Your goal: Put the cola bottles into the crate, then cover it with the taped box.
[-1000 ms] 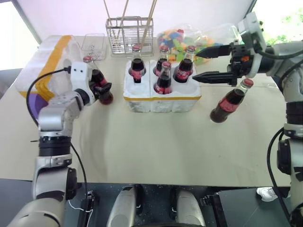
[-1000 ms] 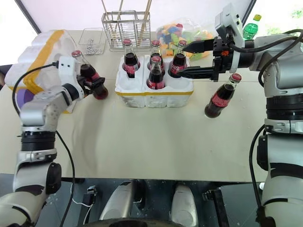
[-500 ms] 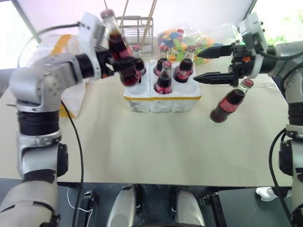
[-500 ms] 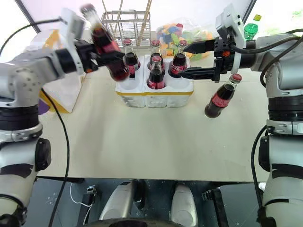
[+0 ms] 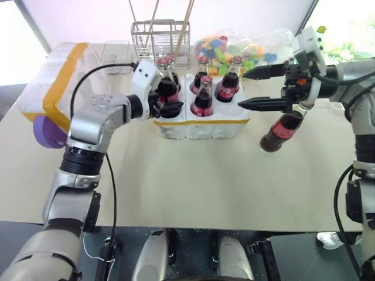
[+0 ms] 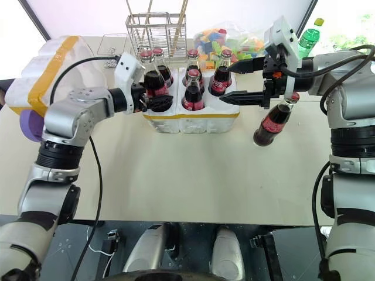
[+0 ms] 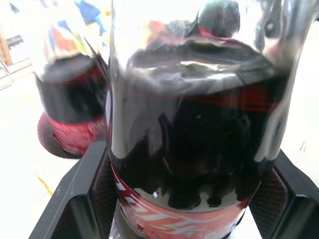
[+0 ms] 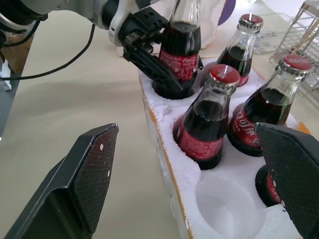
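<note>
My left gripper (image 5: pixel 163 103) is shut on a cola bottle (image 5: pixel 167 88), dark with a red label, held upright with its base at the front-left hole of the crate (image 5: pixel 201 122). The left wrist view has that bottle (image 7: pixel 194 124) between the black fingers (image 7: pixel 84 194). The crate, a low white block with a yellow band, holds several more bottles (image 8: pixel 207 119); its front-right hole (image 8: pixel 219 199) is empty. Another cola bottle (image 5: pixel 280 129) stands on the table right of the crate. Just above it my right gripper (image 5: pixel 241 89) is open and points at the crate. The taped box (image 5: pixel 53 82) sits far left.
Behind the crate stand a metal wire rack (image 5: pixel 159 41) and a clear bag of colourful blocks (image 5: pixel 225 47). A clear tray (image 5: pixel 116 55) lies beside the rack. A green bottle (image 6: pixel 309 36) stands at the back right. The table's near half is bare.
My left arm lifted its cola bottle from beside the taped box, swung it right, and lowered it to the crate's front-left hole. The right arm and the loose bottle stayed put.
</note>
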`<state>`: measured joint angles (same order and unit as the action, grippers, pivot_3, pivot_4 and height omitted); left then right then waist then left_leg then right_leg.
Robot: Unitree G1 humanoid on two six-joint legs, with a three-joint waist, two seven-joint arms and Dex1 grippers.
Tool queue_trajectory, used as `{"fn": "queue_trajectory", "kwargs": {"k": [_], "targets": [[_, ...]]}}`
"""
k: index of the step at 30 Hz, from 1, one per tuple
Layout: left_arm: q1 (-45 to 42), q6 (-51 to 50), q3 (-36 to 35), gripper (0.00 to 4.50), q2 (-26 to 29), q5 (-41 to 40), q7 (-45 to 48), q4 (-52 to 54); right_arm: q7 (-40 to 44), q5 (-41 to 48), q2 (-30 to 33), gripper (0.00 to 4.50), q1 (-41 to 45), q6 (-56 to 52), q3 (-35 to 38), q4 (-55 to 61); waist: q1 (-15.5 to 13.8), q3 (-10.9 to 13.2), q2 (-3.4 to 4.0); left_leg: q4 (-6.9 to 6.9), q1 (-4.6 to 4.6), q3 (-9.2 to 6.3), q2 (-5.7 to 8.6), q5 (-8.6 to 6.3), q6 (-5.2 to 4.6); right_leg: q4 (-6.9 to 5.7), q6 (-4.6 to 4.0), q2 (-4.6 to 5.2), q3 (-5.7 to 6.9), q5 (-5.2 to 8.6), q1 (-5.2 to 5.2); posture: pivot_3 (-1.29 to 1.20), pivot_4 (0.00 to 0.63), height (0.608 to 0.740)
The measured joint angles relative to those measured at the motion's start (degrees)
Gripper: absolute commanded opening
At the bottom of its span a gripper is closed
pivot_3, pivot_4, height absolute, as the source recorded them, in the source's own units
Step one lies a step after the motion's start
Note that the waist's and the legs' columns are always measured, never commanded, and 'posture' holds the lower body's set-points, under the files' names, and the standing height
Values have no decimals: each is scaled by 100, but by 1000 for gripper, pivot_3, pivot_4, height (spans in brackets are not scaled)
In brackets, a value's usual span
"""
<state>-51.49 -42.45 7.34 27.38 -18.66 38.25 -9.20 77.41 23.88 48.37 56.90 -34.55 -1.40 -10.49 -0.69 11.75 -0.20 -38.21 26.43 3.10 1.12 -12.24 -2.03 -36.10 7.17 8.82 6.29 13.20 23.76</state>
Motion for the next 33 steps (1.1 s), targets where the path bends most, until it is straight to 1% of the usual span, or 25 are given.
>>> {"fn": "queue_trajectory", "kwargs": {"k": [3, 5, 6, 7, 11, 15, 19, 22, 24, 26, 28, 30, 33], "targets": [[43, 282, 79, 2812, -112, 226, -15, -184, -14, -1, -3, 4500, 2, 1, 0, -3, -2, -2, 2, 0, -4, -1, -1, 0, 0, 0, 0, -1, 0, 0, -3, 0, 150, 736], [43, 329, 26, 3879, -199, 251, -24, -281, -20, -4, -6, 4500, 26, 8, 0, -9, -11, -3, 3, -2, -9, -5, -2, 0, 0, 0, 0, 0, 1, 0, -10, 0, 150, 736], [42, 356, 1, 4242, -234, 271, -45, -314, -28, -5, -8, 4500, 46, 14, 0, -11, -14, -3, 3, -4, -10, -7, -3, 0, 0, 0, 0, 1, 1, 0, -13, 0, 150, 736], [42, 400, -22, 4468, -266, 303, -60, -349, -40, -6, -14, 4500, 83, 28, -1, -26, -14, -3, 3, -5, -15, -9, -3, -1, -1, 0, 0, 2, 1, 0, -19, 0, 150, 736], [39, 420, -52, 4468, -273, 322, -39, -364, -61, -11, -16, 4500, 183, 82, -1, -108, -9, -4, 3, -6, -26, -14, -6, -1, -1, -1, 0, 3, 1, 0, -29, 0, 150, 736], [50, 159, -390, 4468, -123, 67, 112, -253, -131, -14, 0, 4500, 228, 113, 0, -125, 10, -3, 2, -4, -16, -13, -7, -1, -1, -3, -1, 2, 0, -1, -14, 0, 150, 736], [-61, -240, -1071, 4468, 272, -517, 373, 159, -195, 2, 212, 4500, 272, 47, 146, -121, 17, -3, 3, -1, -2, -10, -9, 0, 0, -4, -1, 2, 0, -1, 1, 0, 150, 736], [-337, -770, -1698, 4468, 762, -1352, 886, 446, -312, 220, 495, 4500, 277, -237, 498, 132, -6, -1, 2, -1, 5, -12, -10, 0, 0, 1, -1, 2, 1, -1, 3, 0, 150, 736], [-447, -1089, -2018, 4468, 1149, -1902, 1340, 729, -414, 458, 789, 4500, 166, -535, 885, 488, -9, -1, 3, 0, 3, -13, -10, -2, -1, 3, 0, 3, 1, 0, -2, 0, 150, 736], [-375, -1284, -2089, 4468, 1529, -2403, 1950, 1161, -512, 865, 1121, 4500, -303, -1053, 1478, 1059, -19, -3, 0, 3, -9, -19, -11, -3, -2, 8, 0, 2, 8, 0, -25, 0, 150, 736], [-109, -1308, -1970, 4468, 1757, -2621, 2429, 1516, -528, 1255, 1310, 4500, -1060, -1540, 2011, 1654, -17, -5, -1, 4, -22, -16, -11, -6, -4, 16, -1, 4, 7, 0, -37, 0, 150, 736], [217, -1268, -1633, 4468, 1858, -2617, 2709, 1690, -580, 1622, 1363, 4500, -1959, -2014, 2533, 2290, -14, -4, 0, 2, -30, -13, -10, -7, -6, 16, -1, 7, 5, 0, -40, 0, 150, 736], [468, -1042, -1093, 4468, 1851, -2419, 2916, 1768, -860, 2086, 1313, 4500, -3113, -2658, 3395, 3190, -26, -4, 0, -2, -30, -20, -16, -20, -29, 8, -2, 3, 3, 0, -37, 0, 150, 736]]}}
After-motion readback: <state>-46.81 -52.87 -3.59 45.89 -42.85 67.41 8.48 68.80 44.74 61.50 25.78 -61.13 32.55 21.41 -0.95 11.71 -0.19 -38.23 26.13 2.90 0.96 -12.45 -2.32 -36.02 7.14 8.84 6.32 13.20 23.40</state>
